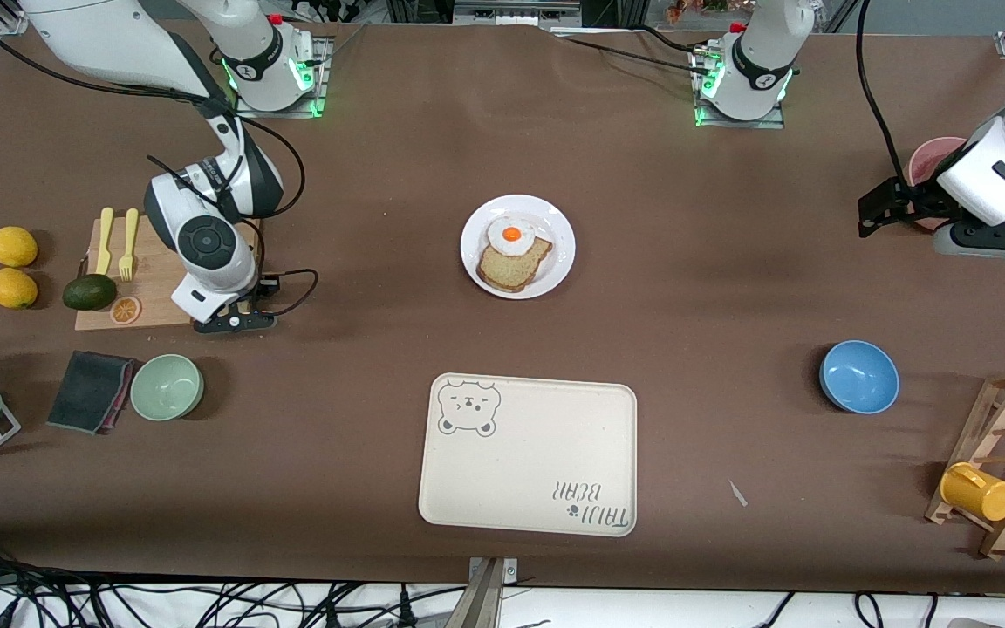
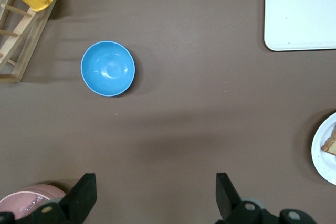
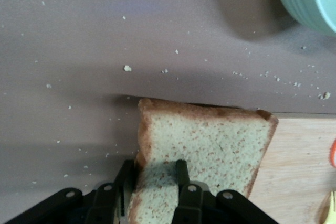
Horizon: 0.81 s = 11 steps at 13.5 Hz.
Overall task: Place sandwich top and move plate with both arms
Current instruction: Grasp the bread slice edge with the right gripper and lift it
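Observation:
The sandwich top [image 3: 210,142] is a speckled light-brown slice lying half on a wooden board [image 3: 299,161] and half over the brown table. My right gripper [image 3: 155,169] is closing on its crust edge, one finger on each side. In the front view that gripper [image 1: 232,321] is low at the board's [image 1: 145,262] edge and hides the slice. The white plate [image 1: 555,262] sits mid-table with a darker bread slice [image 1: 511,266] and a fried egg [image 1: 513,235]; its rim shows in the left wrist view [image 2: 323,153]. My left gripper [image 2: 156,182] is open and empty over bare table at the left arm's end [image 1: 882,209].
A cream bear tray [image 1: 529,453] lies nearer the camera than the plate. A blue bowl [image 1: 858,376], a pink cup [image 1: 928,161] and a wooden rack with a yellow mug [image 1: 978,490] are at the left arm's end. A green bowl [image 1: 167,386], a cloth [image 1: 88,391], an avocado [image 1: 89,291] and lemons [image 1: 13,266] surround the board.

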Available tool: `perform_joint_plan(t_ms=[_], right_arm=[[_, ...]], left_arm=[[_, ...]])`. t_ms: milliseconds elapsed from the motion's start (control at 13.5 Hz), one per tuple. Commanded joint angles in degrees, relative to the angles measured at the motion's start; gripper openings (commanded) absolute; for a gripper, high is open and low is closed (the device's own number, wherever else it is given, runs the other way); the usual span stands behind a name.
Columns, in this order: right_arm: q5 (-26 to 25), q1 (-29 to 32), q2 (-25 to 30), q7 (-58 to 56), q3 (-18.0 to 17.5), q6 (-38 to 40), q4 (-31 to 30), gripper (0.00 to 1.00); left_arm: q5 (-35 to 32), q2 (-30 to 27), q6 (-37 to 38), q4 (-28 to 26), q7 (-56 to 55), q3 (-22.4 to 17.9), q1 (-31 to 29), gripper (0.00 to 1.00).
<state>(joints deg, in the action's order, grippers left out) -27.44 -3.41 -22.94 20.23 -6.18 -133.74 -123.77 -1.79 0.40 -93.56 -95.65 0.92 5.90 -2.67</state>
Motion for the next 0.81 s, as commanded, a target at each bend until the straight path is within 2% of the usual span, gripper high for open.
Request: perform_joint_plan(t_ms=[0, 74, 592, 665, 739], right_arm=[[-1.2, 0.2, 0.3, 0.9, 0.0, -1.3, -1.4, 0.1], [-1.2, 0.2, 0.3, 0.7, 0.0, -1.3, -1.4, 0.0], [-1.1, 0.1, 1.5, -0.4, -0.6, -0.4, 1.3, 0.0], [-1.0, -0.1, 1.8, -0.2, -1.0, 1.6, 2.8, 0.0], [-0.9, -0.1, 1.9, 0.2, -3.1, 5.3, 5.1, 0.0]], left_arm=[[-0.1, -0.1, -1.4, -0.2, 0.2, 0.3, -0.1, 1.0], [-0.1, -0.1, -1.4, -0.2, 0.2, 0.3, -0.1, 1.0], [-0.1, -0.2, -1.4, -0.3, 0.4, 0.3, -0.3, 1.0], [-0.1, -0.2, -1.3, -0.3, 0.4, 0.3, -0.3, 1.0], [-0.1, -0.2, -1.2, -0.3, 0.4, 0.3, -0.3, 1.0]])
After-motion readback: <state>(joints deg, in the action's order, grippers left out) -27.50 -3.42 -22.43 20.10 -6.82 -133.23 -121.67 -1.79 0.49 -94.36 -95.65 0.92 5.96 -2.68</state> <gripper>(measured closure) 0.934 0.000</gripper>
